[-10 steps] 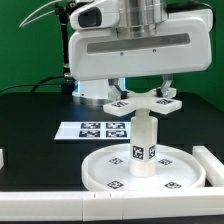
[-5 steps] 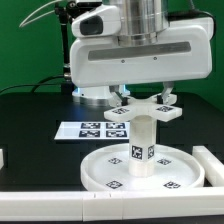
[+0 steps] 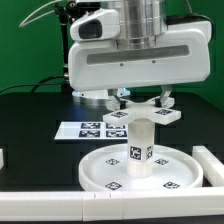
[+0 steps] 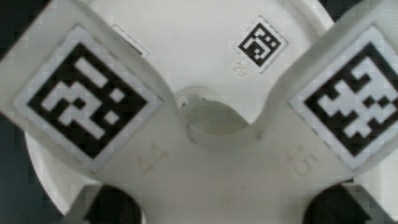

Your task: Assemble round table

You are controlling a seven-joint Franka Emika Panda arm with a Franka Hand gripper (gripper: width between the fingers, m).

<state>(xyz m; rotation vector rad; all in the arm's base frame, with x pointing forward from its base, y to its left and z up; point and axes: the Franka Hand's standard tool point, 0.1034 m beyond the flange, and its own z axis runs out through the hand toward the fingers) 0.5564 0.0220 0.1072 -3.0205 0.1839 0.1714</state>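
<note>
Centre frame: my pincer (image 3: pixel 141 99) is clamping the cross-shaped foot (image 3: pixel 148 110) atop the leg (image 3: pixel 140 148), which is standing on the disc top (image 3: pixel 100 168).

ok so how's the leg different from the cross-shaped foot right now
The leg is a short cylinder standing upright; the cross-shaped foot is flat with spreading arms and lies level. The leg stands in the middle of the disc top; the cross-shaped foot sits on the leg's upper end, up at the pincer. Both are white plastic with black-and-white square markers.
</note>
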